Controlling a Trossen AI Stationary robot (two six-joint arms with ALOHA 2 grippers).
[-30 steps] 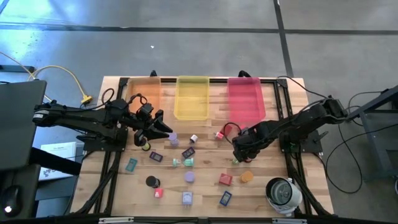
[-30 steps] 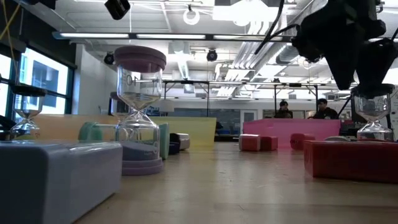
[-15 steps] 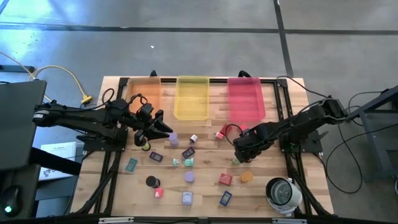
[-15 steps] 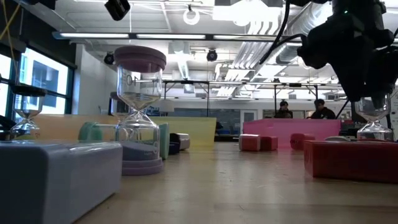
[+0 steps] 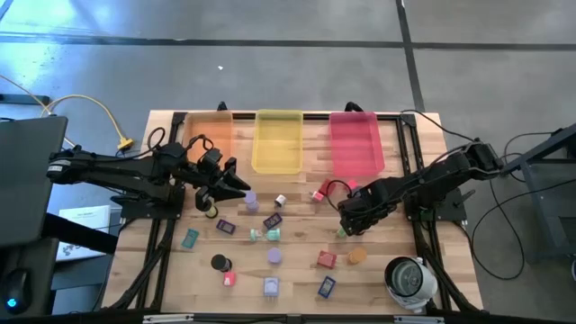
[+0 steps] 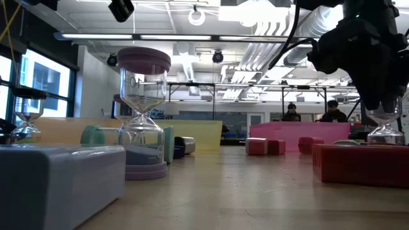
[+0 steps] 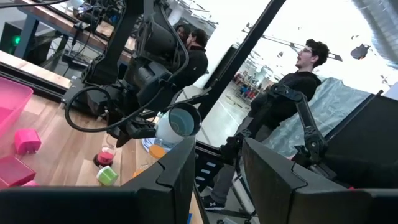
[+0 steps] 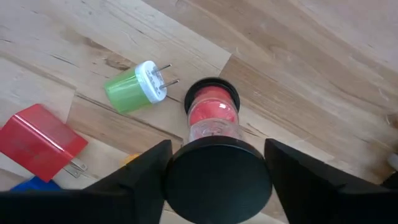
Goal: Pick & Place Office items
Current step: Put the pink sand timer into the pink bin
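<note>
My right gripper hangs over a small hourglass with black caps and red sand, which stands upright on its lower cap on the wood. The gripper is open, with one finger on each side of the top cap. In the low view the gripper covers the hourglass's top. A green plug and a red cube lie beside it. My left gripper is open and empty, held above the table's left half. My right gripper comes from above, pointing down, with its fingers at either side of the hourglass's top cap. I cannot tell whether they touch it.
Orange, yellow and pink trays line the far edge. Several small pieces lie scattered over the middle and near part of the table. A white round device sits at the near right corner. People sit in the room behind.
My right gripper has moved down over the hourglass, so that its fingers now reach the top cap. The hourglass has stayed where it was.
</note>
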